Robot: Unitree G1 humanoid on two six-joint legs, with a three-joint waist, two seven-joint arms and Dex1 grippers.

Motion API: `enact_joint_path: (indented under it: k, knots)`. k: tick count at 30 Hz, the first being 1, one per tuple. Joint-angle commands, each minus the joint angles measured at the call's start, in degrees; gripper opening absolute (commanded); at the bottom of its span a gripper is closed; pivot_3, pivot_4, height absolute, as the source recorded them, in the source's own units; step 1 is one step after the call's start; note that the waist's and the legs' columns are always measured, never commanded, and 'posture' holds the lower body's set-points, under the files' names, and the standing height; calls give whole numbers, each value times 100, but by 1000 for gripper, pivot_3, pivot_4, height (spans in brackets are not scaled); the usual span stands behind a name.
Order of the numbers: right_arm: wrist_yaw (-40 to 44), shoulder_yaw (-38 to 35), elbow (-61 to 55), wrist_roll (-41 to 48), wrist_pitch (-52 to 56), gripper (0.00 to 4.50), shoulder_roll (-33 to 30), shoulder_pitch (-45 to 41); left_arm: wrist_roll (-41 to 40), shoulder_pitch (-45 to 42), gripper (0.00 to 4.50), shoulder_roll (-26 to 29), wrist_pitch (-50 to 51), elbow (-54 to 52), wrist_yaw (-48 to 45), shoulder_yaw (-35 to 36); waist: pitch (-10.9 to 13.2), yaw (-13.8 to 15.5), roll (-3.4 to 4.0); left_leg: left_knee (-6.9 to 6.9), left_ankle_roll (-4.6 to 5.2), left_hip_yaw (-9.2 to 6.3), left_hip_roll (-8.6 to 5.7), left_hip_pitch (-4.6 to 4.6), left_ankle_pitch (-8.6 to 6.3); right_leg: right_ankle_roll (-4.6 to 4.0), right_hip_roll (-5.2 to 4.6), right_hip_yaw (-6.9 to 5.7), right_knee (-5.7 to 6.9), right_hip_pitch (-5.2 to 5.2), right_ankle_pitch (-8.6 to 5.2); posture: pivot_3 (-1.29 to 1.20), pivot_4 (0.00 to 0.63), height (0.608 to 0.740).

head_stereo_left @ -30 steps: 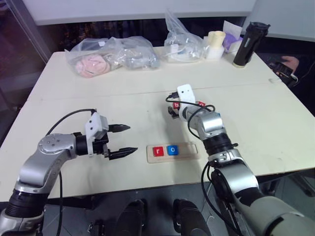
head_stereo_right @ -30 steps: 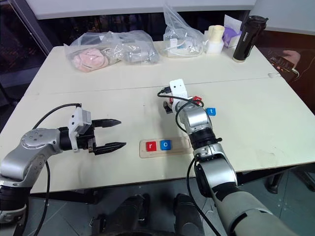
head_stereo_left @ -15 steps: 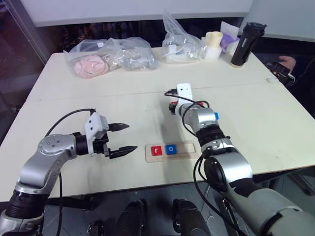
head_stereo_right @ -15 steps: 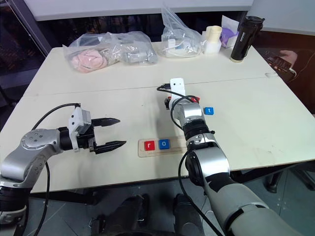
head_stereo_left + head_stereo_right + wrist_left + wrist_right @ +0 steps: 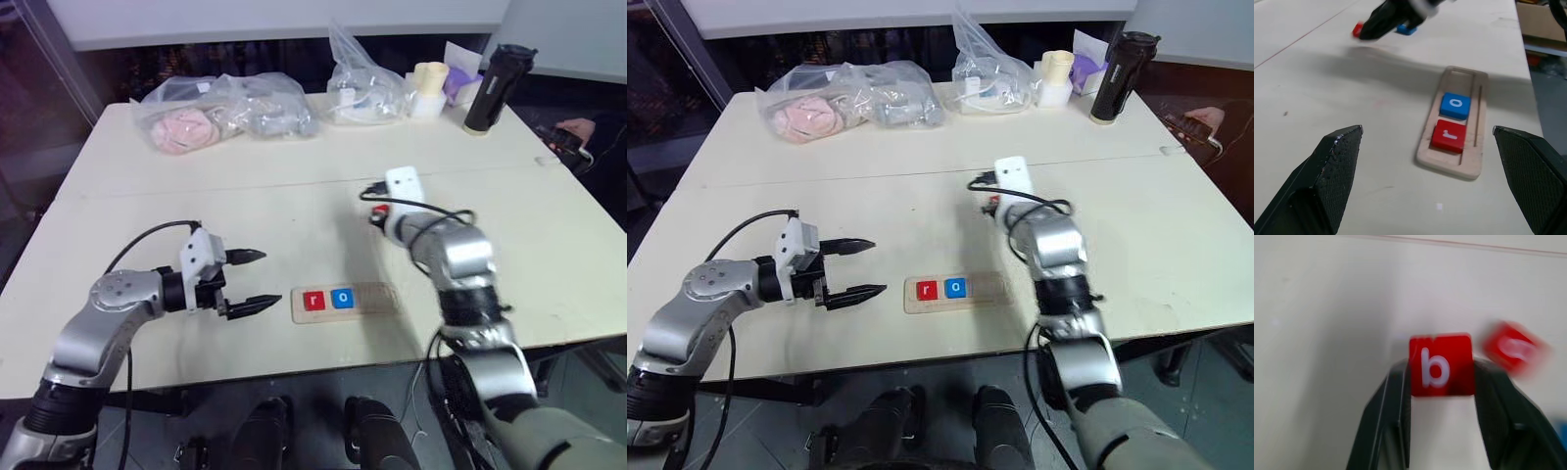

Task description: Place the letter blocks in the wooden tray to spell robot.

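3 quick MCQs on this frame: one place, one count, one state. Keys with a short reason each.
1. Where is the r block?
A. leftmost slot of the wooden tray
B. on the bare table
C. in the left hand

2. How many blocks sit in the tray?
A. one
B. two
C. four

3. The right hand is:
A. open, empty
B. shut on the b block
C. shut on a bag

Key: 1 A, r lies at the tray's left end beside the o block. 2 B, only r and o are in it. 3 B, the wrist view shows the red b between the fingers.
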Motion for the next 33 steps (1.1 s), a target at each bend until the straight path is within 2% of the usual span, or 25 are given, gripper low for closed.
enact_joint_path:
  k: [1,5,9,16,19,20,22,23,25,27,30,31,33]
  knots:
    - [286,-236,-1876,329,1527,1158,-435,476,-104,-86,4500,1,-81,-139,-139,0,0,-16,0,0,0,0,4,1,0,-1,-6,0,1,0,-1,0,150,738]
    - [455,-621,-2942,712,1757,1158,-934,1464,-91,-130,4500,-6,-136,-107,-304,-72,-1,-1,0,1,-1,-1,14,2,-1,-1,-9,-4,-5,5,-3,0,150,738]
    - [361,-948,-3400,911,1757,1158,-968,2391,-31,-273,4500,-107,-226,28,-404,-186,-1,1,-1,5,-1,4,15,0,-1,1,-13,-3,-23,11,-2,0,150,738]
    - [135,-1058,-3340,1063,1757,1158,-760,2738,53,-369,4500,-141,-307,175,-470,-219,0,5,-2,4,-1,5,15,-1,-1,0,-15,-4,-27,11,0,0,150,738]
    - [185,-1094,-3227,1102,1757,2684,-888,2720,61,-366,4500,-152,-299,177,-439,-201,0,10,-2,4,-1,5,15,-3,-1,-1,-16,-5,-30,11,0,0,150,738]
    - [252,-1086,-3206,1140,1757,3040,-989,2693,67,-364,4500,-151,-302,175,-436,-200,0,14,-2,4,-1,5,15,-4,-1,-1,-16,-5,-31,11,0,0,150,738]
    - [621,-1007,-3151,1355,1757,4159,-1439,2533,70,-359,4500,-153,-296,174,-429,-189,1,16,-1,5,-1,6,14,-5,-2,0,-17,-5,-32,11,0,0,150,738]
    - [1174,-862,-3185,1683,1671,4338,-1925,2420,75,-355,4500,-155,-297,174,-427,-184,2,13,0,6,0,7,13,-6,-2,0,-18,-5,-32,12,0,0,150,738]
    - [2368,-503,-3278,2090,882,4338,-3068,2368,82,-363,4500,-155,-293,186,-432,-175,8,9,6,9,1,12,13,-8,-2,4,-20,-8,-33,11,-3,0,150,738]
    - [3324,-315,-3052,2022,-281,4338,-3999,2512,98,-367,4500,-151,-301,186,-438,-178,9,9,5,12,6,12,15,-6,-5,17,-21,-16,-37,18,-11,0,150,738]
    - [4367,-110,-2480,1628,-2072,4338,-4828,2841,103,-392,4500,-161,-296,204,-442,-176,10,10,-11,7,9,6,21,-3,-9,21,-18,-31,-49,28,-15,0,150,738]
    - [4869,-28,-2135,1311,-3217,4338,-5057,3059,127,-419,4500,-179,-312,232,-433,-192,10,11,-10,7,8,7,21,-3,-10,21,-18,-32,-53,29,-15,0,150,738]
    - [5568,255,-1281,775,-4801,4338,-5370,3204,187,-459,4500,-213,-369,263,-422,-236,11,15,-9,8,8,9,20,-5,-11,22,-21,-32,-64,33,-14,0,150,738]
